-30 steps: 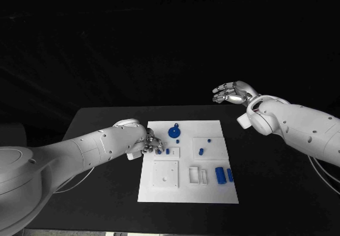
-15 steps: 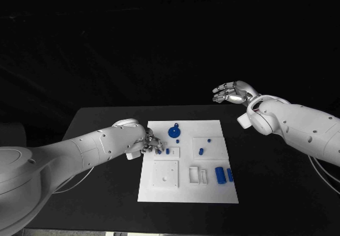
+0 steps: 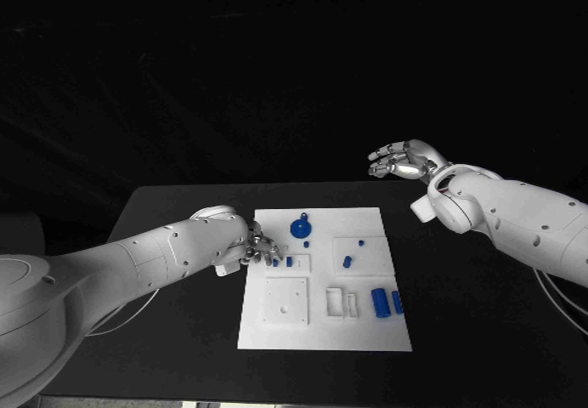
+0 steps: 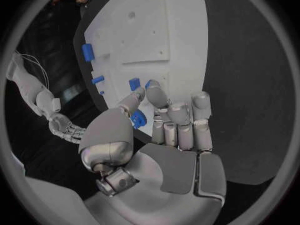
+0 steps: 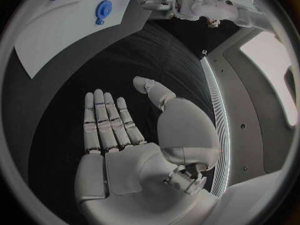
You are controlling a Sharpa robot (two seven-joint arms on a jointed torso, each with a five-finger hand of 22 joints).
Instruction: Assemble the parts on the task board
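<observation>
The left hand (image 3: 260, 250) rests low at the board's (image 3: 321, 336) left edge, fingers curled down over a small recessed block; in the wrist view the thumb and a finger (image 4: 156, 96) appear to pinch a small blue part (image 4: 135, 84) just at the board's surface, probably to seat it, though whether it is truly gripped or only touched I cannot tell for sure. Nearest on the board lie two blue cylinders (image 3: 387, 302) side by side at the right, beside white slotted holders (image 3: 342, 303) and a square plate (image 3: 288, 301), likely waiting their turn. Farther up, small blue pegs (image 3: 351, 259) sit in a right-hand recess, and a blue disc (image 3: 300, 228) lies near the far edge. Beyond the bench's (image 3: 466, 289) far right corner, the right hand (image 3: 402, 160) hovers high, palm bared and fingers spread, holding nothing, seemingly parked out of the way.
</observation>
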